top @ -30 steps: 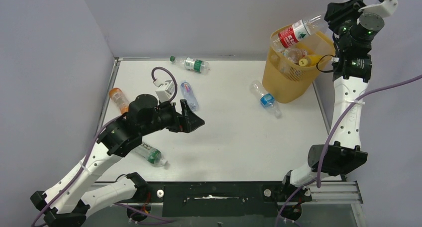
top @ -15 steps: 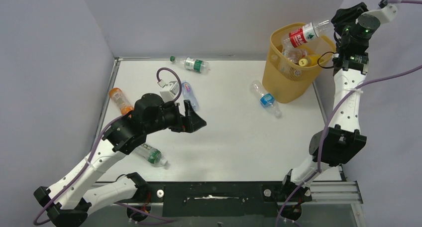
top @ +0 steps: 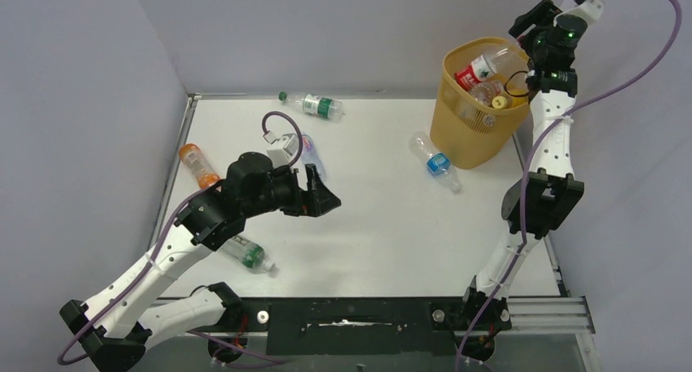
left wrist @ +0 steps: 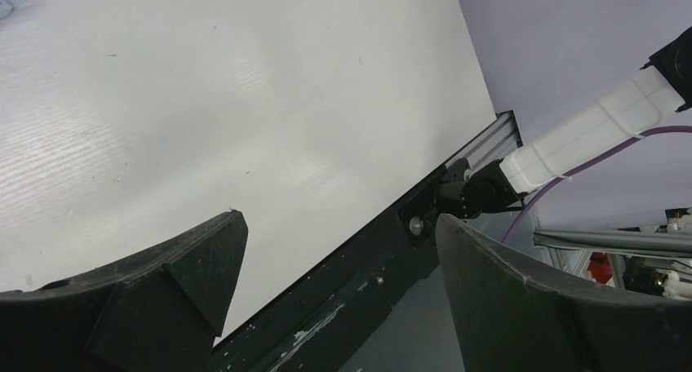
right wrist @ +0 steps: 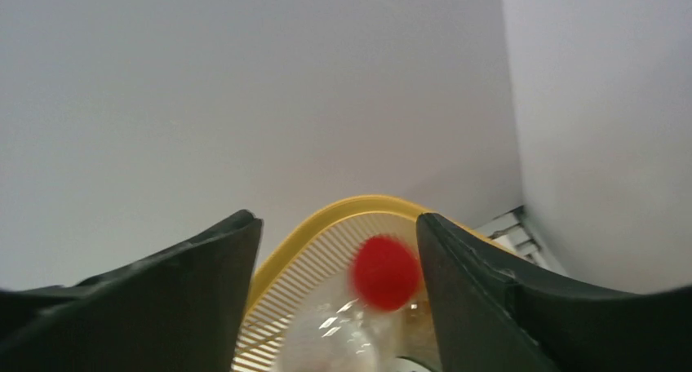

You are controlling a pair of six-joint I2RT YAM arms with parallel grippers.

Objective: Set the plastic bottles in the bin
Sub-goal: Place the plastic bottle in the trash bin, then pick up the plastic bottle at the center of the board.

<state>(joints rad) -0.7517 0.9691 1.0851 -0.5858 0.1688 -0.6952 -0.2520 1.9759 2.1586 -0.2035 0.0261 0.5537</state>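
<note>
- Bottles point(top: 487, 88) already lie heaped in the bin point(top: 457, 131), which stands at the far right corner of the desk point(top: 375, 225). At least three show inside, a yellow one point(top: 499, 101) among them.
- Red-label bottle point(top: 480, 68) lies tilted in the bin's mouth, on top of the heap. The right wrist view shows its red cap blurred, so I judge it loose and dropping in.
- Right gripper point(right wrist: 336, 222) hangs over the bin's far right rim, fingers spread, gripping nothing.
- Left gripper point(left wrist: 339, 221) hovers over the desk's left half, fingers apart and empty.
- Five remain on the desk:
  - green-label bottle point(top: 314, 104) near the far edge
  - blue-label bottle point(top: 310, 153) beside the left gripper, partly hidden
  - orange bottle point(top: 194, 164) by the left edge
  - white-cap bottle point(top: 249, 256) toward the near left corner
  - blue-band bottle point(top: 436, 161) just beside the bin's near side
- By my reckoning the task is partway done, with five pick-ups left. The left arm is nearest four of them.
</note>
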